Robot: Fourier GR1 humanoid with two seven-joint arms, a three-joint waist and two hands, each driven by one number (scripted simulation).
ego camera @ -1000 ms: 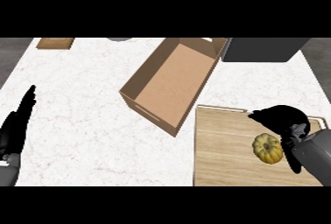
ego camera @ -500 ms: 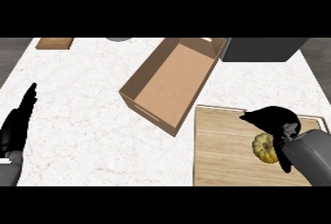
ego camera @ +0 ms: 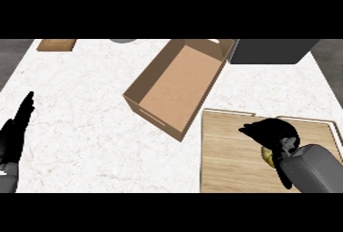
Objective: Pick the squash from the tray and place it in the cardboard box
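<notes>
Covering most of the yellow-green squash (ego camera: 267,155), the black right hand (ego camera: 273,134) is curling over it on the light wooden tray (ego camera: 227,154); whether the fingers are actually closing under the squash cannot be told, since only a sliver is showing. A likely risk is the rounded squash rolling out sideways if it is being caught only from above. The raised tray rim and the near wall of the open brown cardboard box (ego camera: 175,86) are standing between squash and target, so a low carry could be clipping either. White marbled bench (ego camera: 87,113) is lying open leftward, where the left hand (ego camera: 17,131) is resting open, fingers straight.
</notes>
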